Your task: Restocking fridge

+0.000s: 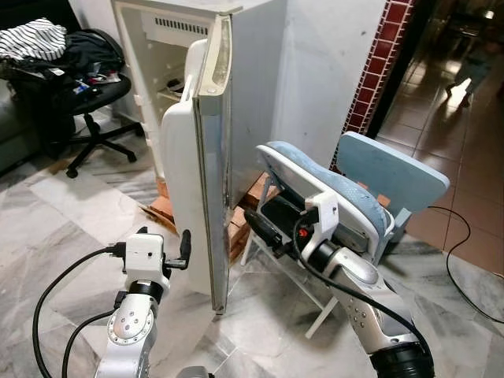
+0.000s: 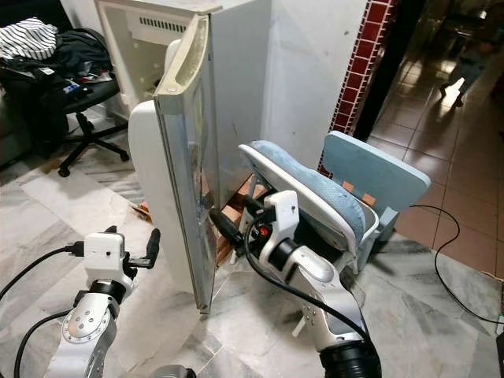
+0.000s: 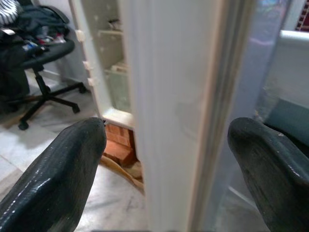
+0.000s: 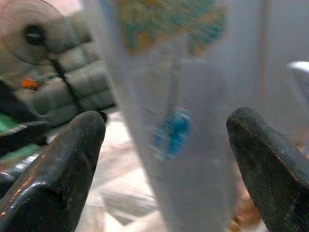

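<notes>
A small white fridge (image 1: 260, 71) stands on bricks with its door (image 1: 206, 157) swung partly open, edge toward me. Pale shelves (image 3: 116, 67) show inside; what they hold is unclear. My left gripper (image 1: 185, 248) is low on the door's inner side, open, and the door edge (image 3: 178, 121) lies between its fingers (image 3: 63, 169) without touching them. My right gripper (image 1: 264, 224) is open on the outer side of the door, near its lower edge. The door face with a blue sticker (image 4: 171, 135) sits between the right fingers (image 4: 58, 164), blurred.
A folded pale-blue chair (image 1: 346, 185) leans right behind my right arm. A black office chair (image 1: 90, 90) piled with clothes stands at the far left. Bricks (image 1: 169, 209) lie under the fridge. A red tiled pillar (image 1: 378, 63) and doorway are at the right; cables trail on the marble floor.
</notes>
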You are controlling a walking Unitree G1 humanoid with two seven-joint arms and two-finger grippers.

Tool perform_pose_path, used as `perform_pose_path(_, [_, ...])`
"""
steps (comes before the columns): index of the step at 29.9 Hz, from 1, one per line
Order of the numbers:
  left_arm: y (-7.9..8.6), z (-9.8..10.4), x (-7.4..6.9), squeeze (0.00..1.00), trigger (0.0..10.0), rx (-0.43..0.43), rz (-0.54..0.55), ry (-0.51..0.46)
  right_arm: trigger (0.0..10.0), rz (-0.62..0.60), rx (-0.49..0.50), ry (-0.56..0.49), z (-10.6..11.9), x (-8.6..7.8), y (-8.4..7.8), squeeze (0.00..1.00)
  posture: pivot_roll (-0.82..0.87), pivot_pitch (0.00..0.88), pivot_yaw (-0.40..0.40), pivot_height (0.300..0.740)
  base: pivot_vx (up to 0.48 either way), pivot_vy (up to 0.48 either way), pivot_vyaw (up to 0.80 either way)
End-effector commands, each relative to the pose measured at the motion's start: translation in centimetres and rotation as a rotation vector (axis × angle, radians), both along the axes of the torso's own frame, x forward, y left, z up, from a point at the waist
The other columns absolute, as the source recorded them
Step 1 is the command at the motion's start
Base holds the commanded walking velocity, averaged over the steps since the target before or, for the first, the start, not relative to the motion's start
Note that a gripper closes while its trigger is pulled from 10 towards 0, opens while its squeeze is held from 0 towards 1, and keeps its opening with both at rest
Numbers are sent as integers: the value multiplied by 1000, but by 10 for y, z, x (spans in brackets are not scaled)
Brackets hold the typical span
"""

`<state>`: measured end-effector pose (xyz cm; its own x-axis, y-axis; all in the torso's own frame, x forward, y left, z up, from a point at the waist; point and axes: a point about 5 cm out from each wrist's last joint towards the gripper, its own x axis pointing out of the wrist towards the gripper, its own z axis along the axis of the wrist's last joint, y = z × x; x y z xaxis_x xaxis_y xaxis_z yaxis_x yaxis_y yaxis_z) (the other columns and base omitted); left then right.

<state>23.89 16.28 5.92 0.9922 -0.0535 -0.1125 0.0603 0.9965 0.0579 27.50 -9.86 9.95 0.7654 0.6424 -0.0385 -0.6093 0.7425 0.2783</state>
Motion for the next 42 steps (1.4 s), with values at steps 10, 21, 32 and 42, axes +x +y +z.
perform_pose_path(10, [0,1,14,0,10000,27,-24,8,10000,-219,-159,-45,-11,11,-18,0,53,0,-14,740,0,0,0])
perform_pose_path(21, [38,14,66,0,10000,123,59,-12,10000,-329,-210,-50,-16,19,-30,0,43,0,-18,740,0,0,0])
perform_pose_path(32, [107,33,79,0,10000,192,290,-42,10000,-352,-215,-59,-20,15,-33,0,31,0,-5,740,0,0,0])
perform_pose_path(42, [64,3,31,0,10000,120,150,-66,10000,-378,-236,-101,-9,37,-19,0,60,0,-10,740,0,0,0])
